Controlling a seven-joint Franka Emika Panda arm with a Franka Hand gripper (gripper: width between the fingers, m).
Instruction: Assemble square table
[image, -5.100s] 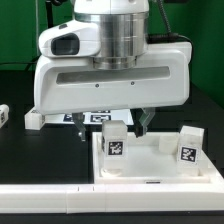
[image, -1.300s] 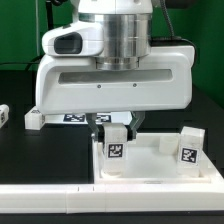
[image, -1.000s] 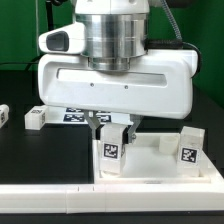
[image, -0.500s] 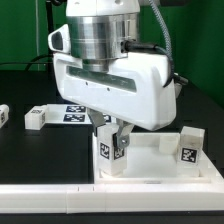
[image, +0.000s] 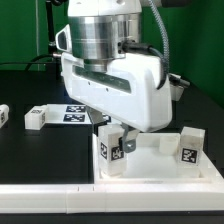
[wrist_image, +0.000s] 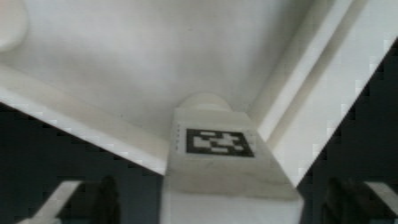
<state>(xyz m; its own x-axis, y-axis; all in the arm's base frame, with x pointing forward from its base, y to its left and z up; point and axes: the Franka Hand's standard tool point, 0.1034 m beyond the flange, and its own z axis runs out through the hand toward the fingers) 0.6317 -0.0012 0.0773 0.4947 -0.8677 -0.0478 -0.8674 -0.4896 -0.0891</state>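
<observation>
A black table (image: 30, 160) under a green backdrop carries the parts: one tabletop (image: 155, 158), four legs, one marker board (image: 75, 114) and one long white bar (image: 45, 187) along the front edge. The tabletop lies straight beneath the gripper (image: 114, 138). The first leg (image: 112, 155) stands upright in the tabletop's corner between the jaws, its tag facing the exterior camera. The second leg (image: 188, 148) stands upright in the same tray, well off to the gripper's side on the exterior view's right. The third leg (image: 36, 118) and the fourth leg (image: 3, 115) lie on the table outside the tray, on the exterior view's left of the gripper; the picture edge cuts the fourth.

The jaws stand apart: in the wrist view a dark gap shows on each side of the first leg (wrist_image: 228, 150) between it and the fingers (wrist_image: 86, 198), so nothing is clamped. A second ago the wrist body faced the exterior camera square-on; it is now turned at an angle, and the first leg's tag has turned with it.

The broad white wrist body hides part of the marker board behind the gripper
</observation>
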